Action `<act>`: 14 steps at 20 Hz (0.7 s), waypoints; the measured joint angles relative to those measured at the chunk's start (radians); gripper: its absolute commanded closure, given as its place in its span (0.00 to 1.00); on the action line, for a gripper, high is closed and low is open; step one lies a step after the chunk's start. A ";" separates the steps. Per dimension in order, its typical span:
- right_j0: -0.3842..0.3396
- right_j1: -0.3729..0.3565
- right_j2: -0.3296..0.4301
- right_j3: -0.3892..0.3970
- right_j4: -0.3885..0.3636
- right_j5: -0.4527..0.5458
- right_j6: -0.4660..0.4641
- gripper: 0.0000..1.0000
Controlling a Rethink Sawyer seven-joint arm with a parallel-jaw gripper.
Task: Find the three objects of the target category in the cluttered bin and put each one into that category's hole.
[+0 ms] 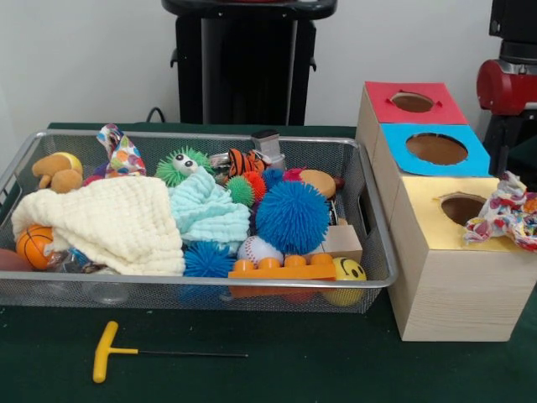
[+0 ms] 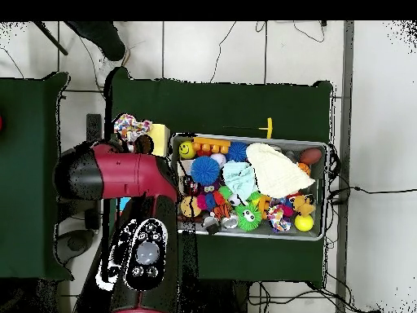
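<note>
From the front, a crumpled colourful cloth lies on the yellow box top beside the hole [image 1: 462,207], and three boxes stand in a row; overhead, the red arm [image 2: 122,175] covers them. The end effector's state cannot be told. The basket [image 1: 379,252] fills the worktop's [image 1: 319,369] middle, holding three blue spiky balls [image 1: 292,217] and the dotted cloth [image 1: 122,153].

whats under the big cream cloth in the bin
The cream cloth drapes over the left of the bin. A small basketball pokes out at its left edge and a blue spiky ball at its right. Whatever lies beneath its middle is covered.
</note>
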 measured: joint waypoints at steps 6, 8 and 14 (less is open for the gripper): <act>0.012 -0.001 -0.017 -0.013 0.002 0.024 0.000 0.00; 0.012 0.000 -0.017 -0.020 0.003 0.034 0.000 0.00; 0.010 0.003 -0.019 -0.045 0.003 0.044 0.000 0.00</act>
